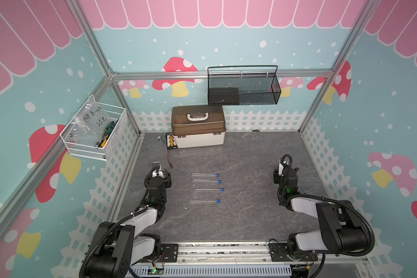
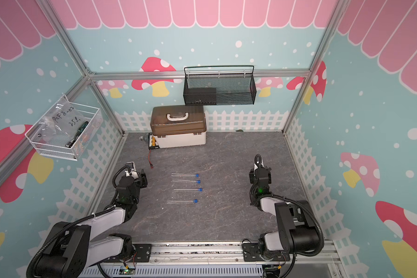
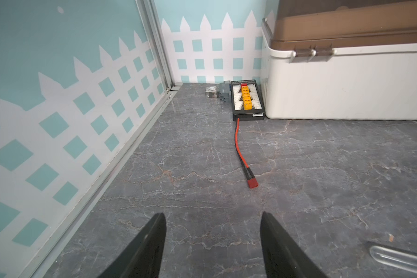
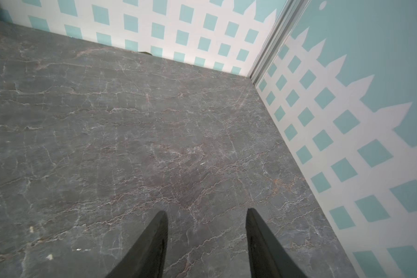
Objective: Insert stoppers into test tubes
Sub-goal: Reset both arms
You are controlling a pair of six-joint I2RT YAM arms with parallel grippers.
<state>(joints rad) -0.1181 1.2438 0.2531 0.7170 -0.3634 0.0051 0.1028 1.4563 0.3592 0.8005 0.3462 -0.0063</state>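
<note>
Test tubes point(image 1: 205, 175): four, clear, lying flat in a loose column mid-table, roughly parallel, none touching; rounded ends toward the left arm, mouths toward the right arm.

Stoppers point(image 1: 217, 175): four, bright blue, one at each tube's mouth in both top views; seated or merely butted against the rim, too small to tell; if seated, the task reads as done or nearly so.

Handling, as judged: tubes light, stiff, smooth-walled, probably brittle; round, so apt to roll or squirt out of a hard pinch; best taken across the barrel near mid-length with a gentle squeeze, clear of the mouth. Stoppers tiny, likely a little yielding; best nipped by the outer cap end, leaving the plug end free; push along the tube's axis, not sideways, or the tube may skid.

Left gripper point(image 3: 212, 214): jaws spread wide, nothing between them, over bare table point(image 3: 202, 168) beside the column; the nearest tube point(image 3: 395, 257) shows its rounded end at the edge of the left wrist view.

Right gripper point(image 4: 206, 211): jaws apart, empty, well off on the stoppers' side, facing a corner of the enclosure.

Farther out: connector board point(image 3: 248, 101) with red-and-black lead point(image 3: 236, 144); brown-lidded box point(image 1: 198, 127) at the back wall.
</note>
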